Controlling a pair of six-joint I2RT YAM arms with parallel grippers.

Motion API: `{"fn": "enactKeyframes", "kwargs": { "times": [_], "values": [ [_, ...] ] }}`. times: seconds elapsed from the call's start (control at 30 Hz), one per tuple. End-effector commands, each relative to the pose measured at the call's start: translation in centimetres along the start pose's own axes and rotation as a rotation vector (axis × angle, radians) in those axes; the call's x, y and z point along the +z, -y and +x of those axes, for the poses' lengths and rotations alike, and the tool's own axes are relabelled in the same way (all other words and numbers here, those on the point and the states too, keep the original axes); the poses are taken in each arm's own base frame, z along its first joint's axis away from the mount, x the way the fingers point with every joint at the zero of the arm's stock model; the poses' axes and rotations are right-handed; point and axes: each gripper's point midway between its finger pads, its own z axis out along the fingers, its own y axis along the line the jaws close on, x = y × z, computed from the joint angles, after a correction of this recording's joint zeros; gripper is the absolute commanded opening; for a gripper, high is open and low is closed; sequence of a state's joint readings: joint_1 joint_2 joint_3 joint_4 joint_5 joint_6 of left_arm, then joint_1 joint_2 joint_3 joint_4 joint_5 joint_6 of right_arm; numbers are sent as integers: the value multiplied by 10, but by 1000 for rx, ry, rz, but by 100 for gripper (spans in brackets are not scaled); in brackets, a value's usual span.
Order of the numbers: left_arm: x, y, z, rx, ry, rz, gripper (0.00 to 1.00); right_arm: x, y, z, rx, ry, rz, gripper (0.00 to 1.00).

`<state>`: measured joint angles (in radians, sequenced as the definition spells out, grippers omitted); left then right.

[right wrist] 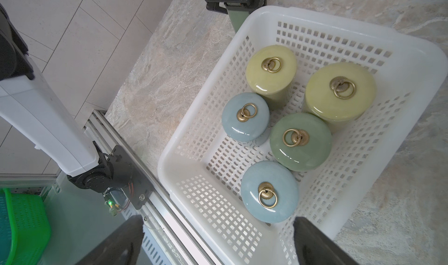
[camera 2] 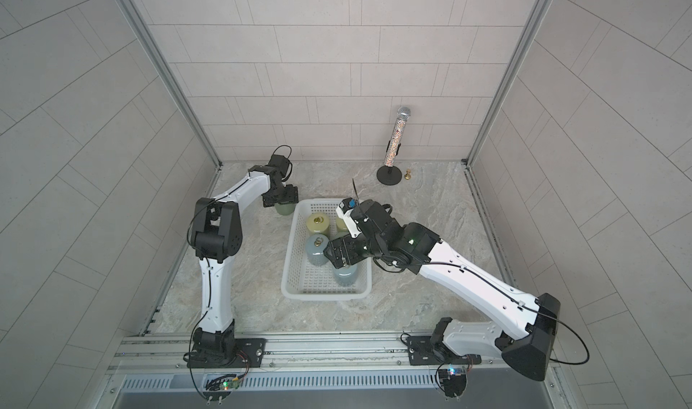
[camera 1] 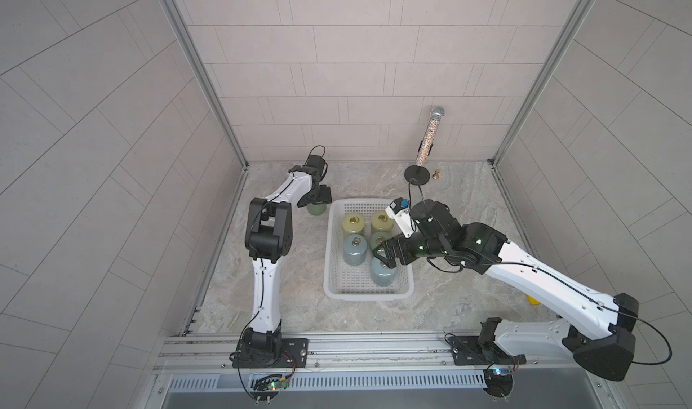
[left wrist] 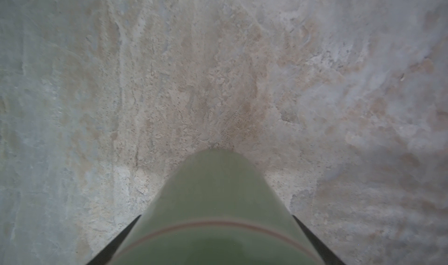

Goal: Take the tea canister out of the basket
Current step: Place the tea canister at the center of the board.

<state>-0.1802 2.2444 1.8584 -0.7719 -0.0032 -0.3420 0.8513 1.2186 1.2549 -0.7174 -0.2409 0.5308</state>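
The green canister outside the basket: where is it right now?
In both top views the green canister is just off the basket's far left corner, above the marble table, in the left gripper.

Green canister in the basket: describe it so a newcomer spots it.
Find the white basket at the table's centre. Five lidded canisters stand in it. The green canister is the only green one inside; its neighbours are yellow or blue.

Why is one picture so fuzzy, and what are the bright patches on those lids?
Left wrist view: the green canister sits close to the lens and looks soft; the tabletop is smeared too. Right wrist view: sharp, with white glare on the glossy blue lid. Both top views: wall tile lines bow near the edges, a wide-lens effect.
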Motion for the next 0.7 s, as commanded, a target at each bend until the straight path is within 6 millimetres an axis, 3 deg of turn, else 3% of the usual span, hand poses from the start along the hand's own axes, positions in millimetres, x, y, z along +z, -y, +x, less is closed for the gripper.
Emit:
{"fn": "enactKeyframes", "kwargs": {
  "times": [0.0,0.27,0.47,0.67],
  "values": [
    [-4,0,-5,10,3,5,84,-3,-1,-2,-13,1,14,100],
    [-23,7,-17,18,41,39,98,-2,-2,-4,-16,6,7,100],
    [-33,8,-25,23,50,38,100,-4,-1,-3,-20,11,10,100],
    [-60,8,-39,21,107,38,100,-6,3,-4,-20,28,26,100]
  ]
}}
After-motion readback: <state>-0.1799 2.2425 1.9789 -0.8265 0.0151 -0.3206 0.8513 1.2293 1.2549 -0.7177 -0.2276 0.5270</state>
